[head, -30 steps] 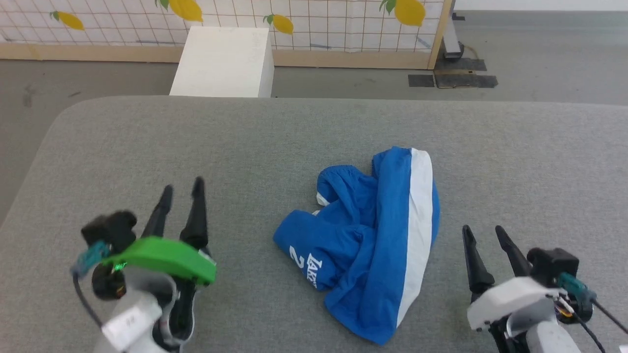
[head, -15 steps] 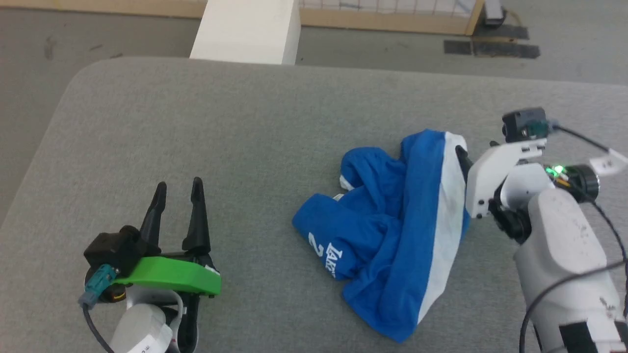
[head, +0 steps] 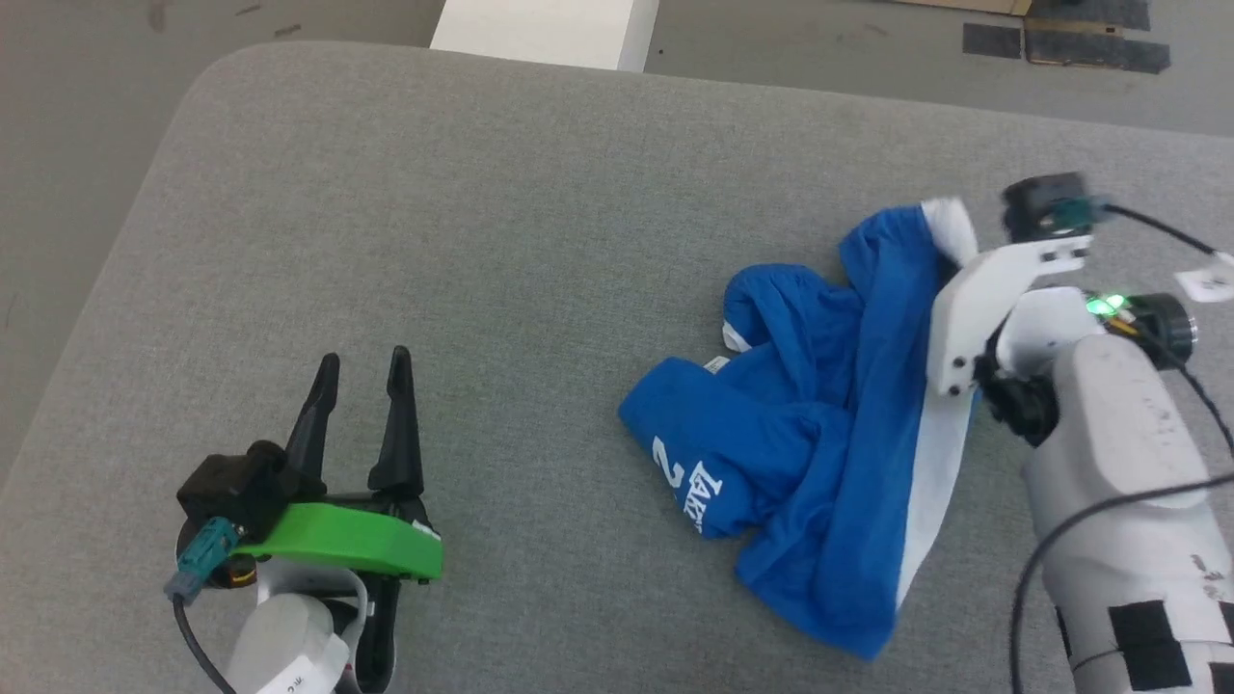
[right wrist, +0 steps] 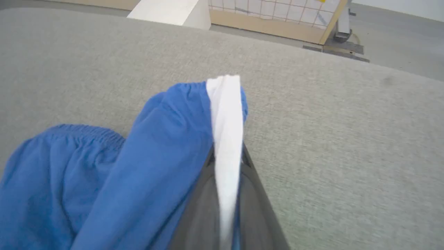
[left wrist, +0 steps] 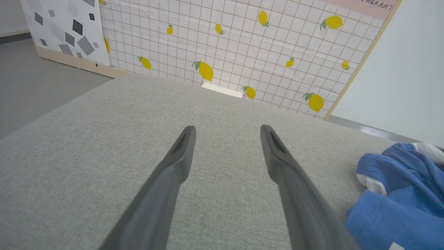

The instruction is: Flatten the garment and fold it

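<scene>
Grey table (head: 482, 193), crumpled shorts (head: 819, 434): right gripper (right wrist: 227, 152) clamps the white stripe (right wrist: 225, 104), left gripper (head: 364, 359) spread, empty. Flattening stage; next, pull it out.

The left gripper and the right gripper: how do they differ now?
The left gripper is open and holds nothing; the right gripper is shut on the white stripe of the shorts. The left gripper is over bare table, apart from the shorts; the right gripper touches them. The left gripper has a green cover, the right gripper a white cover. Both have two dark fingers.
</scene>
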### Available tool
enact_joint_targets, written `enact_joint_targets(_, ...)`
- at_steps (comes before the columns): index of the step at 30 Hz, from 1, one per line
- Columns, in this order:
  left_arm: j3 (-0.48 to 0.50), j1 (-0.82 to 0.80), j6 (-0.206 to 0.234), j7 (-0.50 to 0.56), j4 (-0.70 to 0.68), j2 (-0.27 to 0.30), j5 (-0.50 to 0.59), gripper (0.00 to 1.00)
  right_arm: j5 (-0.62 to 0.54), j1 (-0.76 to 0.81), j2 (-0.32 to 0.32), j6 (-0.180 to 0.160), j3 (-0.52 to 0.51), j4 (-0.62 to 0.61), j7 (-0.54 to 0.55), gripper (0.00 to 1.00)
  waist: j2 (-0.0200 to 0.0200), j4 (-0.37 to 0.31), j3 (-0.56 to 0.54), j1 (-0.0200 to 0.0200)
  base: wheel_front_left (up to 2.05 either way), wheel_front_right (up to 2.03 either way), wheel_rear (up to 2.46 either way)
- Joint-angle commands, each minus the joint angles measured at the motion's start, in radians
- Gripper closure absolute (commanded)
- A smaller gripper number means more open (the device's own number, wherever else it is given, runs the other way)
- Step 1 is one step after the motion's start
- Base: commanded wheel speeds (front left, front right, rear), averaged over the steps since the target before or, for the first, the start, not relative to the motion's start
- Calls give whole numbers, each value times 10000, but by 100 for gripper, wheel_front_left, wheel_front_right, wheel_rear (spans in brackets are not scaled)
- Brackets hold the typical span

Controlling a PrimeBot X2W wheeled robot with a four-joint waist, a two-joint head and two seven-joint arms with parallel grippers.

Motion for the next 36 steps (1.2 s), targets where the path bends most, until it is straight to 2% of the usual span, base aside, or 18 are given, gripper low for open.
enact_joint_targets(1,6,-67,-60,-45,20,-61,104,0,183,255,-31,-15,-225,-340,-303,100,0,-332,-357,-1,0,0,0)
enact_joint_targets(4,9,60,-94,-45,72,-85,141,0,565,1165,-31,-15,-769,-1478,-730,100,0,-635,-683,-1,0,0,0)
enact_joint_targets(6,7,151,-108,-45,113,-95,159,0,918,2091,-31,-15,-958,-2270,-573,100,0,-843,-883,-1,0,0,0)
enact_joint_targets(11,-41,379,-125,-45,294,-110,161,0,2211,4908,-31,-15,-971,-4071,851,100,0,-1294,-1248,-1,0,0,0)
enact_joint_targets(14,-61,495,-126,-45,426,-115,141,0,3141,6452,-31,-15,-485,-4808,1865,100,0,-1572,-1418,-1,0,0,0)
enact_joint_targets(17,-92,541,-102,-45,567,-118,114,0,3437,7220,-31,-15,-342,-5373,2044,100,0,-1743,-1511,-1,0,0,0)
enact_joint_targets(18,-93,562,-91,-45,606,-119,92,0,3525,7312,-31,-15,-367,-5557,1870,61,0,-1792,-1545,-1,0,0,0)
enact_joint_targets(19,-99,573,-79,-45,637,-119,74,0,3593,7324,-31,-15,-453,-5701,1687,0,0,-1821,-1560,-1,0,0,0)
enact_joint_targets(26,-424,490,-48,-38,933,-122,-221,0,3330,6359,-31,-15,-1485,-6804,65,0,0,-1692,-1613,-1,0,0,0)
enact_joint_targets(29,-956,86,-57,550,1195,-122,-648,0,3181,5863,-31,-15,-1694,-7030,-198,0,0,-1516,-1532,-1,0,0,0)
enact_joint_targets(32,-1767,-672,-25,2024,1468,-122,-1184,0,2987,5433,-31,-15,-1605,-7031,-267,0,0,-1415,-1411,-1,0,0,0)
enact_joint_targets(36,-2855,-1691,313,4642,1894,-123,-1775,0,2980,5097,-31,-15,-1203,-6834,-312,0,0,-1539,-1209,-1,0,0,0)
